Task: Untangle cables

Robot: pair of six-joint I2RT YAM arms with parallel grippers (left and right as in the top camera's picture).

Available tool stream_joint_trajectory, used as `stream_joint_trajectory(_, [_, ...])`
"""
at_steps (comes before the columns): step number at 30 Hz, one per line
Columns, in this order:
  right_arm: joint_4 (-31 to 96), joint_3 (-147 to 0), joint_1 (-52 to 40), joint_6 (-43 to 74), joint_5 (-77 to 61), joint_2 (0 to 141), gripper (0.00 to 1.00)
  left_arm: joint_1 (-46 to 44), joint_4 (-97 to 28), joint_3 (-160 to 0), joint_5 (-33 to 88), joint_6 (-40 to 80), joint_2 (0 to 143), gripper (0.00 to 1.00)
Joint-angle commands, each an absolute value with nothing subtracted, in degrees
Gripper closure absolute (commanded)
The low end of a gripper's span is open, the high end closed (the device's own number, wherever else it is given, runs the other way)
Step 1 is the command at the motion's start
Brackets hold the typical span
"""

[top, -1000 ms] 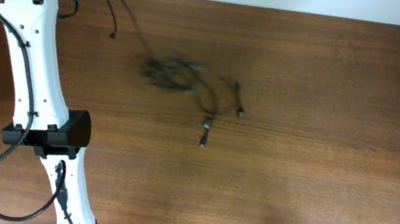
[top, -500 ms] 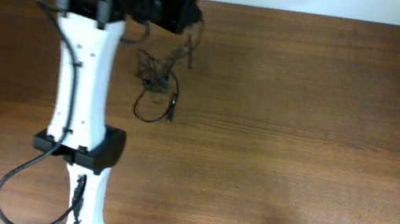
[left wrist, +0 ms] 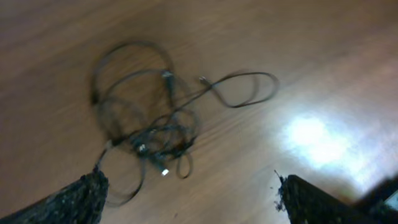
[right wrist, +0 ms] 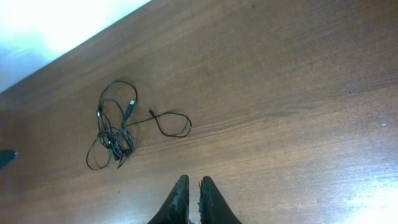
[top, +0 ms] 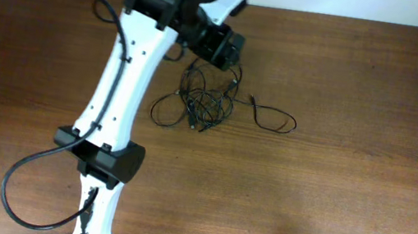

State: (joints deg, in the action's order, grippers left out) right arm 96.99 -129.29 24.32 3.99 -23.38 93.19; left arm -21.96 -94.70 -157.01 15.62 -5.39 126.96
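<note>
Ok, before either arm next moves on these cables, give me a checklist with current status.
1. Left fingers apart, nothing between them: ok.
2. Cables lying loose on the table: ok, and the left fingers are well above them.
3. Cables separated: not ok; they form a knotted clump with one loop trailing out.
4. Right gripper shut, empty, away from the cables: ok.
5. Cables well inside the table edges: ok.
</note>
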Motion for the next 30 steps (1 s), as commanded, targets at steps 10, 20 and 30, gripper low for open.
stream_joint_trajectory(10, [97.3, -129.16, 23.94, 3.44, -23.29, 93.38, 0.87, -24.91, -79.24, -122.67, 13.04, -1.72, 126.32, 0.64])
stream_joint_trajectory(20, [97.32, -129.16, 23.94, 3.27, -21.78, 93.38, 0.86, -28.51, -57.36, -103.83, 7.86, -0.6, 126.43, 0.74])
stream_joint_trajectory(30, [97.32, -129.16, 23.94, 3.27, -21.78, 93.38, 0.86, -28.51, -47.77, -98.28, 7.88, -0.58, 126.65, 0.73])
